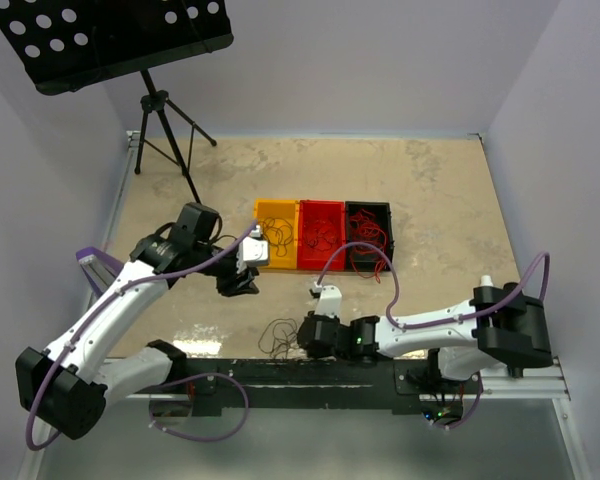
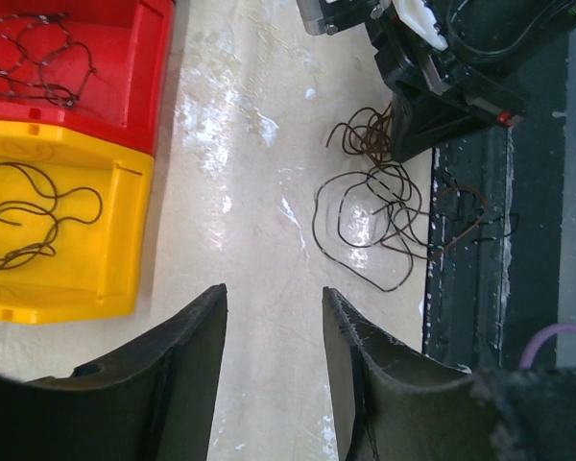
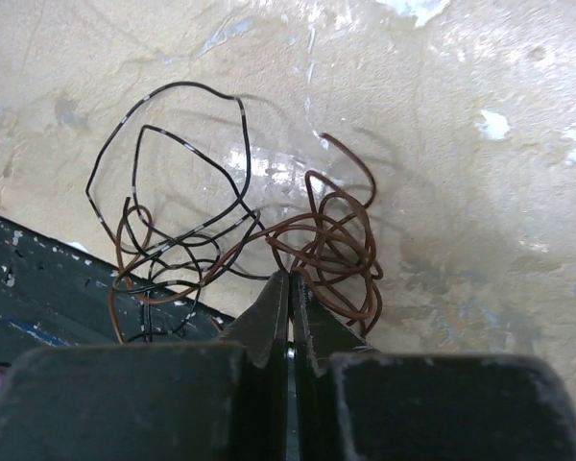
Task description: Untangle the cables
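Note:
A tangle of thin cables (image 1: 278, 338) lies on the table at the near edge, partly over the black rail. In the right wrist view a brown cable (image 3: 341, 240) is coiled in loops and knotted with a black cable (image 3: 173, 144). My right gripper (image 3: 290, 276) is shut, its tips pinched on a strand of the brown cable. The same tangle (image 2: 374, 211) shows in the left wrist view. My left gripper (image 2: 274, 293) hangs open over bare table, nothing between its fingers, next to the yellow bin (image 2: 115, 240).
Three bins stand in a row mid-table: yellow (image 1: 275, 205), red (image 1: 321, 204), black (image 1: 368, 206), each with loose cables inside. A music stand (image 1: 120, 40) is at the back left. The black mounting rail (image 1: 310, 375) runs along the near edge.

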`<state>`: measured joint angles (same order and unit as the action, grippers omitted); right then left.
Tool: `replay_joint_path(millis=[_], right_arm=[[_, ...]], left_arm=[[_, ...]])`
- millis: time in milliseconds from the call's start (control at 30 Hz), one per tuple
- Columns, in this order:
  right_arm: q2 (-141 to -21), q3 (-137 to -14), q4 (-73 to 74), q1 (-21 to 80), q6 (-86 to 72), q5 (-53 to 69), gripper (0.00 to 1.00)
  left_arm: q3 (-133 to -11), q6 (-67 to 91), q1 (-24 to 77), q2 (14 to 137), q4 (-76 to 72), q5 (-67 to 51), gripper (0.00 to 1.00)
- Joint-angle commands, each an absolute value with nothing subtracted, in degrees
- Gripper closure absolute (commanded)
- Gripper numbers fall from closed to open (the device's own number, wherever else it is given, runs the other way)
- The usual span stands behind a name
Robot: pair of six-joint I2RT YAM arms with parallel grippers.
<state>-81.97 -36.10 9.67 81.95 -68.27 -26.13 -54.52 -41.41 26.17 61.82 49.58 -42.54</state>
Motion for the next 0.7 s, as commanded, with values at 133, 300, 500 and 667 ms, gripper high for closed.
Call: replay_joint_path(millis=[133, 300, 500, 667], right_arm=[[-65.59, -45.95, 16.52, 79.02, -61.37, -31.73, 1.0], [-62.93, -53.16, 17.84, 75.07, -53.63, -28.92, 1.0], [-62.93, -56.69, 16.0, 71.55, -48.08, -24.79, 1.0], [-63.02, -59.32, 14.76, 69.7, -46.67, -22.59, 1.0]], left_arm=[[-51.85, -33.14, 26.37, 59.94, 38.23, -47.54, 0.52], [-52.03, -33.05, 26.72, 59.33, 39.11, -53.43, 0.51], [-51.24, -31.91, 26.72, 58.19, 38.68, -57.74, 0.46], [-46.68, -27.17, 26.63, 54.68, 31.4, -59.85, 0.44]])
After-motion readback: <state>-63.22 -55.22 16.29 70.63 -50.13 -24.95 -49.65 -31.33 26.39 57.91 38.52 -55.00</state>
